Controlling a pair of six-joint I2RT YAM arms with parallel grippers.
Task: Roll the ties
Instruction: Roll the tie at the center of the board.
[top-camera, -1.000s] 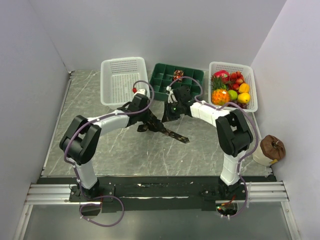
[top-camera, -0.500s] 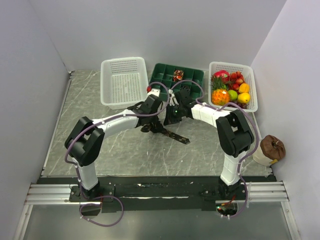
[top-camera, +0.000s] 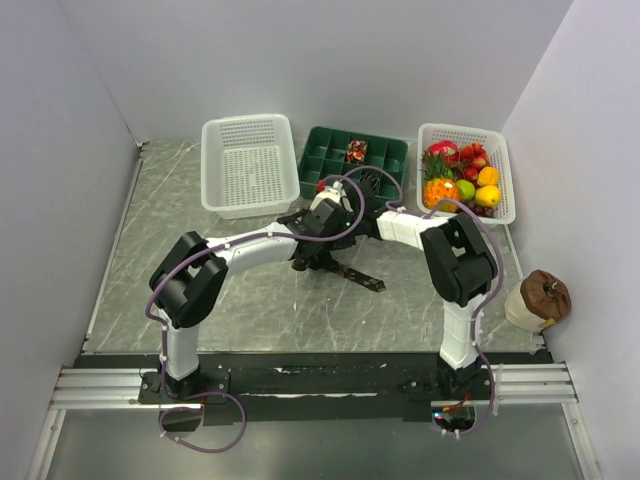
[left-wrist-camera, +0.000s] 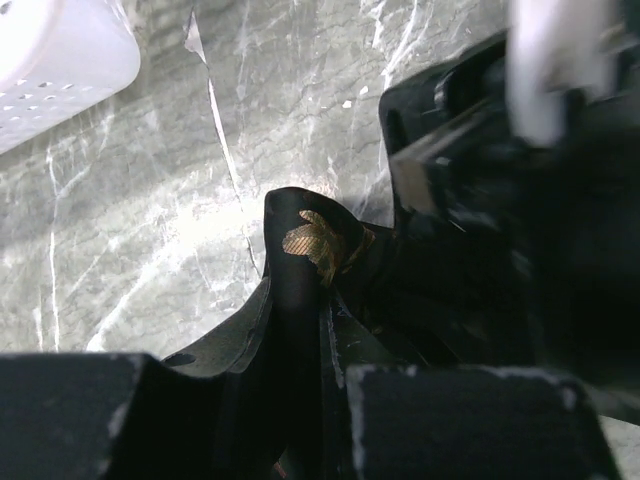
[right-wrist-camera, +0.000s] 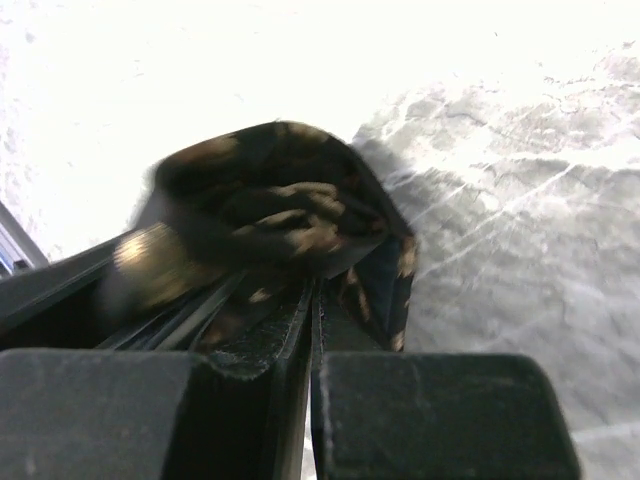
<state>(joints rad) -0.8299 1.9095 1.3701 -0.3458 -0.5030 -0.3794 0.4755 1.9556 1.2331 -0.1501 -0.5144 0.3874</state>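
Top external view: both arms reach in over the grey veined marble table (top-camera: 170, 230) and meet at its middle, the left gripper (top-camera: 308, 258) and right gripper (top-camera: 338, 243) close together over the bunched end of a dark tie (top-camera: 362, 277), whose flat narrow tail lies on the stone, running out to the right. Behind them stand a white perforated basket (top-camera: 248, 165), a green compartment tray (top-camera: 335, 165) with a small rolled tie (top-camera: 356, 151) in one back cell, and a second white basket (top-camera: 500, 190) heaped with bright fruit. Left wrist view: the left gripper (left-wrist-camera: 250, 365) is clamped on a raised fold of the tie (left-wrist-camera: 305, 235), its matte black blocks kept apart only by the cloth; the fabric is smooth and black with a tan leaf-like motif at the crest, and the right gripper's dark body (left-wrist-camera: 500, 240) is just beside it. Right wrist view: the right gripper (right-wrist-camera: 312, 355) is pressed nearly closed, only a thin slit showing, its tips against a crumpled wad of the tie (right-wrist-camera: 285, 210), soft, dark and tan-speckled, somewhat blurred.
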